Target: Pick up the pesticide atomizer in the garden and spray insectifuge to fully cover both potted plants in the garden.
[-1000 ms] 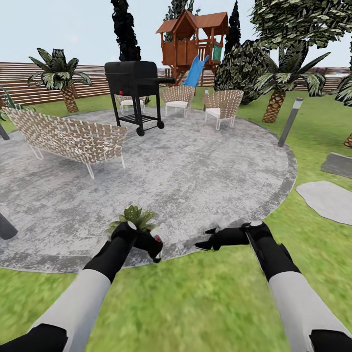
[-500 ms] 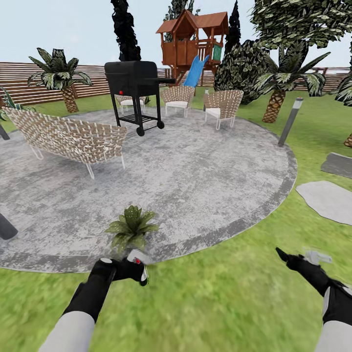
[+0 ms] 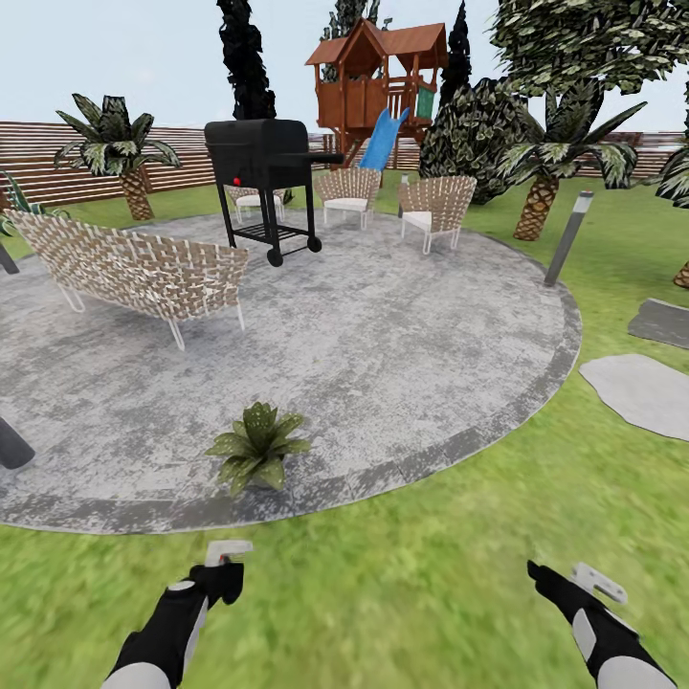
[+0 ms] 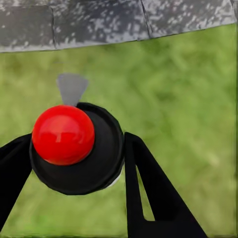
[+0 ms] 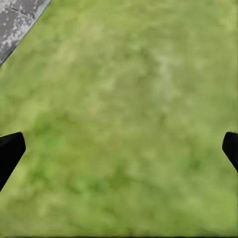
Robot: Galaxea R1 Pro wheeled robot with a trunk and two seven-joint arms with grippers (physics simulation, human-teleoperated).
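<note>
The garden lawn [image 3: 383,593] is the biggest thing here, a green and slightly blurred grass that goes from the robot's arms up to the brown slatted fence [image 3: 38,158] at the back. On the lawn lies a large round grey patio [image 3: 383,335] with a darker rim, and at the far right there are flat grey stone slabs [image 3: 636,388]. Behind the patio stands a wooden play tower [image 3: 378,81] with a blue slide, between dark bushes and palms with scaly trunks. On the patio there is a long woven bench [image 3: 134,268] at the left, a black grill [image 3: 263,182] on wheels, and woven chairs [image 3: 435,211] further back. A grey bollard lamp [image 3: 568,237] stands on the grass by the right edge of the patio. One potted plant [image 3: 256,447], a low rosette of pointed speckled leaves, sits on the patio near its front rim. Both arms are low over the grass. The left gripper [image 3: 222,574] is clenched on the pesticide atomizer [image 4: 74,146]; in the left wrist view its red top sits between the two black fingers [image 4: 153,193], above the grass. The right gripper [image 3: 565,584] holds nothing; in its wrist view the fingertips [image 5: 10,151] stand far apart, with bare grass between them.
</note>
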